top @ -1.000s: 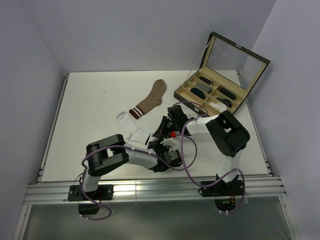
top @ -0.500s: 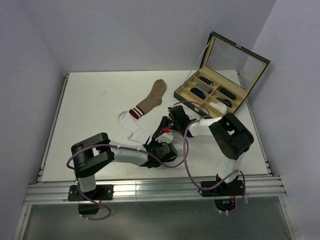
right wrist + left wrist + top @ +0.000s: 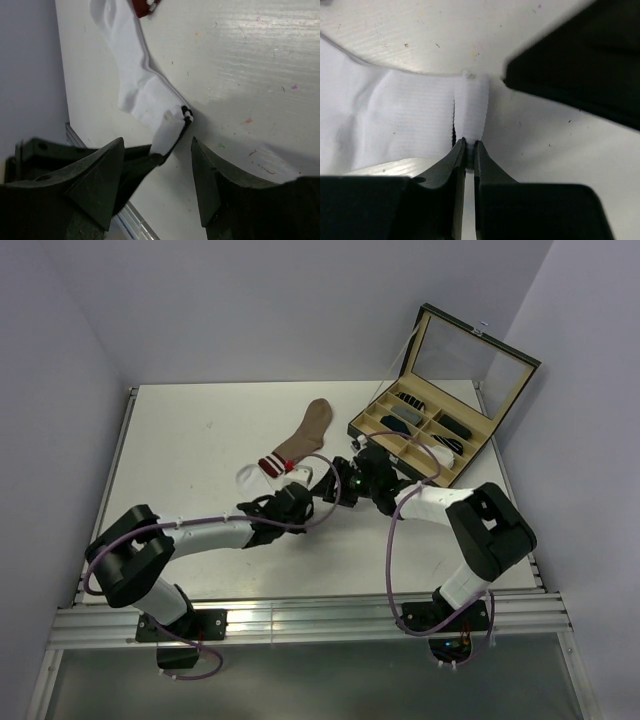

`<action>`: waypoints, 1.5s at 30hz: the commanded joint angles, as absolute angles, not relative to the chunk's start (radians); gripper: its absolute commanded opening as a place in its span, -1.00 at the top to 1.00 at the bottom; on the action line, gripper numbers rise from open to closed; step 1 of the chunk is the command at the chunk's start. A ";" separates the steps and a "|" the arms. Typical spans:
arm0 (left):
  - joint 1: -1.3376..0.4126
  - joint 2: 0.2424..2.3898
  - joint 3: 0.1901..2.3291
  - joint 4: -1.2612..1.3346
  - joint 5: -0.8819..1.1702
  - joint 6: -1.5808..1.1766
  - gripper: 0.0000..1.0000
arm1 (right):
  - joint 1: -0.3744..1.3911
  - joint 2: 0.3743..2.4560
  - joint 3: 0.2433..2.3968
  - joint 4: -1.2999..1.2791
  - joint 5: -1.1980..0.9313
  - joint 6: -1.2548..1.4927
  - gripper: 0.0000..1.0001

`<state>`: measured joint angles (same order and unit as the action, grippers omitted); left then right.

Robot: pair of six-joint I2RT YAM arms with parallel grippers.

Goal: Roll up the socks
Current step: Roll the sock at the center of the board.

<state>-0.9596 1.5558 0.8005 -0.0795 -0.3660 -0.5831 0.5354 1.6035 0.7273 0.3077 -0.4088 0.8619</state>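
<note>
The white sock (image 3: 395,115) lies on the table, and my left gripper (image 3: 468,142) is shut on a narrow fold of its striped cuff end. In the right wrist view the white sock (image 3: 134,75) runs up and away from that pinched fold, and my right gripper (image 3: 157,141) stands open around it without touching. From above, the left gripper (image 3: 303,494) and the right gripper (image 3: 340,480) meet mid-table, and only a bit of the white sock (image 3: 248,475) shows. The tan-brown sock (image 3: 305,435) lies flat behind them; its red-and-white cuff (image 3: 145,6) touches the white sock's far end.
An open compartment box (image 3: 478,445) holding small sock rolls stands at the back right, its clear lid (image 3: 470,345) raised. The table's near metal rail (image 3: 300,618) runs along the front, and the left table edge (image 3: 67,130) shows in the right wrist view.
My right gripper has opened. The left arm has turned its gripper and raised it a little, now pinching the sock's cuff end.
</note>
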 commanded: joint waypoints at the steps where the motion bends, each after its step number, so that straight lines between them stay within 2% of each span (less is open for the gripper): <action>1: -0.873 1.516 0.766 0.023 -0.108 -0.653 0.82 | 0.529 1.585 0.695 0.376 -0.416 0.857 -0.27; 8: -0.712 1.563 0.712 0.123 0.128 -0.719 0.82 | 0.531 1.624 0.652 0.463 -0.462 0.890 -0.25; 12: -0.667 1.598 0.695 0.158 0.189 -0.759 0.82 | 0.531 1.654 0.655 0.489 -0.469 0.907 -0.25; 20: -0.601 1.611 0.643 0.218 0.261 -0.830 0.82 | 0.534 1.733 0.676 0.517 -0.462 0.942 -0.27; 27: -0.549 1.611 0.580 0.305 0.333 -0.907 0.82 | 0.538 1.805 0.686 0.577 -0.483 0.973 -0.20; 45: -0.495 1.647 0.505 0.452 0.440 -1.003 0.84 | 0.571 1.911 0.768 0.519 -0.506 0.951 -0.20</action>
